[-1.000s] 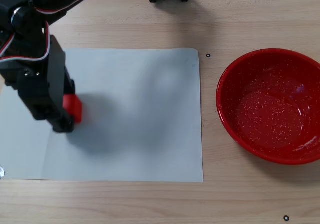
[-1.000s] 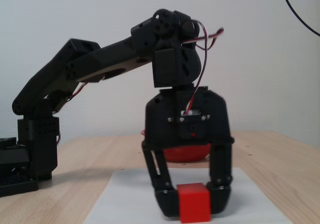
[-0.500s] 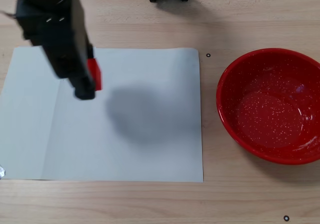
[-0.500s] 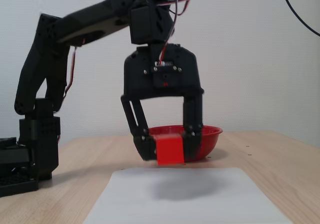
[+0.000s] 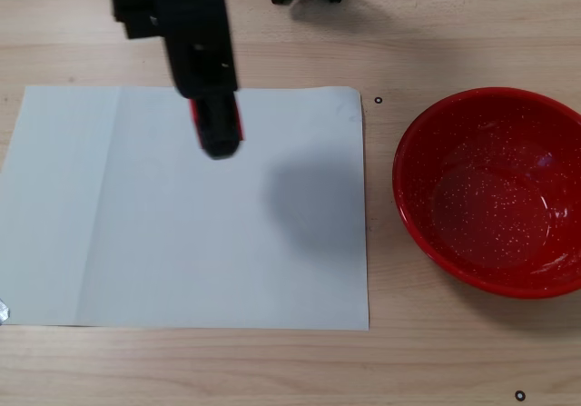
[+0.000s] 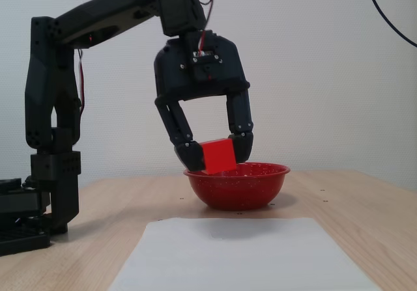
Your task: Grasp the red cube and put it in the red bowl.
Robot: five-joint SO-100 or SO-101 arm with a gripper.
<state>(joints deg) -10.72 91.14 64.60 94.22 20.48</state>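
The gripper (image 6: 215, 154) is clamped on the red cube (image 6: 217, 156), one finger (image 6: 189, 151) on each side of it, and the cube hangs tilted between the tips, lifted well clear of the table (image 6: 339, 206). In the side-on fixed view the cube sits at the very bottom of the tool, below the black body of the arm (image 6: 65, 76). In the top-down fixed view only a thin red sliver of the cube (image 5: 238, 123) shows beside the dark fingers of the gripper (image 5: 218, 133), which cover most of it.

Directly beneath the tool lies a white sheet of paper (image 5: 182, 242), flat on the wooden table (image 5: 454, 43); a soft shadow falls on the paper to the right of the gripper in the top-down view.

The red bowl (image 5: 436, 242) stands on the bare wood well off to the right of the gripper in the top-down view, beyond the paper's right edge. From the side, the bowl (image 6: 237, 185) appears just under and behind the held cube.
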